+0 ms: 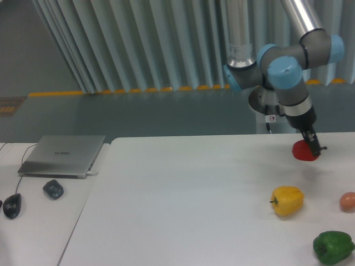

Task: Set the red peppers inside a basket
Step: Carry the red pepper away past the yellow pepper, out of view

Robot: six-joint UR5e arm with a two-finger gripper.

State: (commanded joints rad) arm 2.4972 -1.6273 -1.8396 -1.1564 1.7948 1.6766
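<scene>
The gripper (313, 146) hangs from the arm (285, 77) at the far right of the white table (183, 199), its dark fingers closed on the red pepper (304, 151). The pepper sits at the fingertips, partly covered by them on its right side, and it is held well above the tabletop with a faint shadow below it.

Taking the red pepper as the landmark, the yellow pepper (287, 200) lies nearer the camera and slightly to the left, well apart from it, resting on the table with its stem pointing left. A pale orange-pink round fruit (348, 201) lies nearer the camera and to the right, at the picture's edge. A green pepper (333, 247) lies nearest the camera, beyond the yellow one and to the right.

Far to the left of the red pepper, on a separate lower desk, a closed grey laptop (62, 155) lies flat. Nearer the camera than the laptop are a grey computer mouse (53, 189) and, further left, a black mouse (11, 205) with its cable.
</scene>
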